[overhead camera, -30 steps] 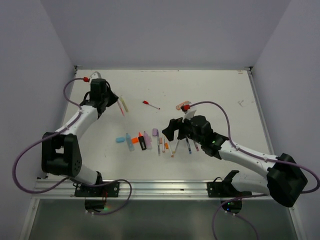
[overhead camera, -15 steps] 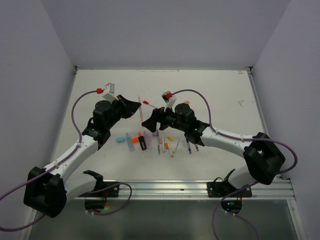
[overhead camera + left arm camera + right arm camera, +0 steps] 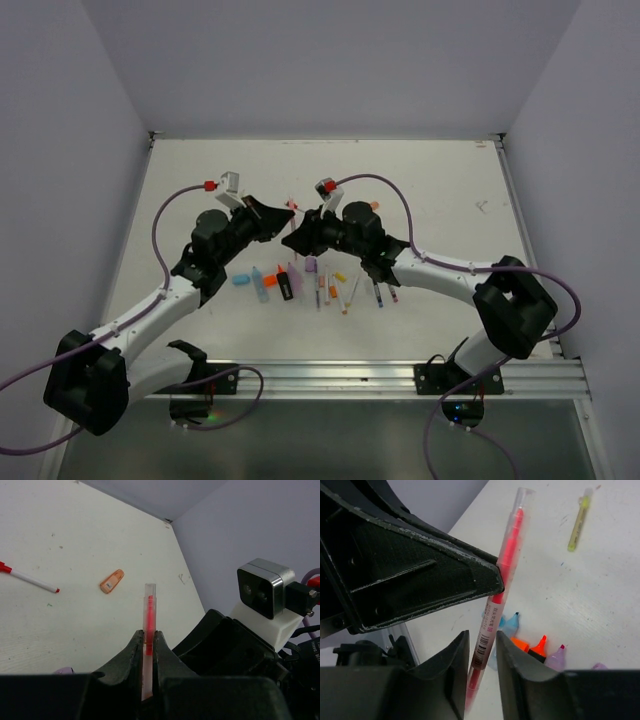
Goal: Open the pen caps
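Note:
My left gripper is shut on a thin red pen, held off the table, its clear capped end sticking out past the fingertips. In the top view both grippers meet nose to nose over the middle of the table, the left gripper against the right gripper. My right gripper straddles the pen's other end, jaws narrow with a slim gap beside the barrel. Uncapped highlighters in light blue, orange and purple lie below.
A row of highlighters and thin pens lies in front of the grippers. A red-capped white pen and an orange highlighter lie farther back. A yellow-green pen rests apart. Side walls enclose the table.
Both arms swung in to the table's centre, the left one carrying the red pen. The right jaws went from wide open to narrowly either side of that pen.

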You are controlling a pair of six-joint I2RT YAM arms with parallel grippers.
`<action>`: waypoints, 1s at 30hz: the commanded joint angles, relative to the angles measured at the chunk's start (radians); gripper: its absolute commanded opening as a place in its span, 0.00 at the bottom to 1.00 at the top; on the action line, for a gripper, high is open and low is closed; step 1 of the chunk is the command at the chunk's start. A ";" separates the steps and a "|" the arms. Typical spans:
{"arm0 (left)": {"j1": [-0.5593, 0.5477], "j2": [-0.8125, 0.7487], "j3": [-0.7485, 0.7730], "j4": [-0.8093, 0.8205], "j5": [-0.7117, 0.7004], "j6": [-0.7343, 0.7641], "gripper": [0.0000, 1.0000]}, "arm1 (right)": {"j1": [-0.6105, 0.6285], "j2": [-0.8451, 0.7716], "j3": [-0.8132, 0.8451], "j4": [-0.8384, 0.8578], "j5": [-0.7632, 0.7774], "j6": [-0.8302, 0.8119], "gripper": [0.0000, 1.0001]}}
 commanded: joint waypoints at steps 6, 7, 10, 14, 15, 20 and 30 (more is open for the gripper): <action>-0.006 -0.021 -0.014 0.065 0.025 0.021 0.34 | 0.006 -0.036 -0.026 -0.019 0.041 -0.045 0.00; -0.006 -0.017 -0.007 0.053 0.027 0.030 0.40 | 0.004 -0.047 -0.039 -0.034 0.044 -0.067 0.00; -0.006 0.001 0.007 0.045 0.027 0.048 0.49 | 0.004 -0.065 -0.057 -0.060 0.049 -0.091 0.00; -0.005 0.033 0.032 0.039 0.045 0.068 0.52 | 0.004 -0.096 -0.082 -0.079 0.040 -0.121 0.00; -0.006 0.039 0.033 0.042 0.048 0.067 0.52 | 0.004 -0.099 -0.086 -0.079 0.035 -0.124 0.00; -0.013 0.068 0.036 0.054 0.061 0.070 0.49 | 0.004 -0.096 -0.095 -0.083 0.026 -0.128 0.00; -0.057 0.073 0.064 0.031 0.013 0.104 0.30 | 0.006 -0.082 -0.094 -0.091 0.014 -0.141 0.00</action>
